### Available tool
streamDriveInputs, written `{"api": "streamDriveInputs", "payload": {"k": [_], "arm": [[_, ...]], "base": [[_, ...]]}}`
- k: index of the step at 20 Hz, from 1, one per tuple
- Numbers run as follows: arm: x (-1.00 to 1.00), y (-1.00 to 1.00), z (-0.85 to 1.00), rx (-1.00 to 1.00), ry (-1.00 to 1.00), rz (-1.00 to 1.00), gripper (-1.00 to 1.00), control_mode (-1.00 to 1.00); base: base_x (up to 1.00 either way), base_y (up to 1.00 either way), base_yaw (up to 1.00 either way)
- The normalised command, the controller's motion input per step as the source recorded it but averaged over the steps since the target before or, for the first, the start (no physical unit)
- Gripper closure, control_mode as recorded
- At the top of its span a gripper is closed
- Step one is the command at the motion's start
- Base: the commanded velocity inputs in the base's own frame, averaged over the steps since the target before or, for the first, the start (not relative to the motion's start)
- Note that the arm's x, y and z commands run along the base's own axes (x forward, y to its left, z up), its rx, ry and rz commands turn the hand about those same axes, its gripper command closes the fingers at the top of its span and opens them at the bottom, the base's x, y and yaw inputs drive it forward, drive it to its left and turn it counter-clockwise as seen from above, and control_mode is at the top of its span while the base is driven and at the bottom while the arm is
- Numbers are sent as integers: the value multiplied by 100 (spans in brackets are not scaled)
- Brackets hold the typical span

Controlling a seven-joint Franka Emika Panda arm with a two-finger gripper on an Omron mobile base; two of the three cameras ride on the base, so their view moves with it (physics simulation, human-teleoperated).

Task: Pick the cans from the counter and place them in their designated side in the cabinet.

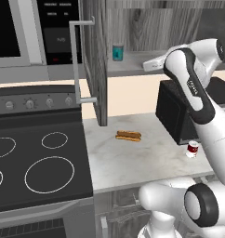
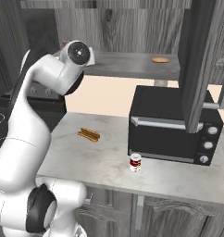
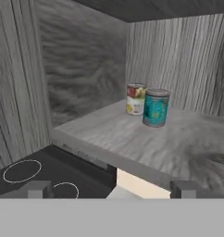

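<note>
Teal can (image 3: 156, 108), silver-topped, stands upright on cabinet shelf (image 3: 132, 139).

No text can be read anywhere (microwave panel (image 1: 58, 28) lettering blurred).

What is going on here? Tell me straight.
The white arm is stocking cans into the cabinet. Its jaws stand open facing the shelf, where the teal can stands beside another can. The red can is not yet picked up; it stands on the counter by the black oven. A hot dog lies there too.
</note>
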Motion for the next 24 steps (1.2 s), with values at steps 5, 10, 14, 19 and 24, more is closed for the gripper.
{"api": "streamDriveInputs", "payload": {"k": [5,10,14,19,24], "arm": [[-67,-8,-1,1,-3,0,-100,-100],[-47,-3,-9,1,-2,0,-100,-100],[-49,-16,-16,-1,-2,0,-100,-100],[-43,-18,-14,-5,4,0,-100,-100],[-43,-16,-17,-4,2,-1,-100,-100]], "base": [[0,0,0],[0,0,0],[0,0,0],[0,0,0],[0,0,0]]}}
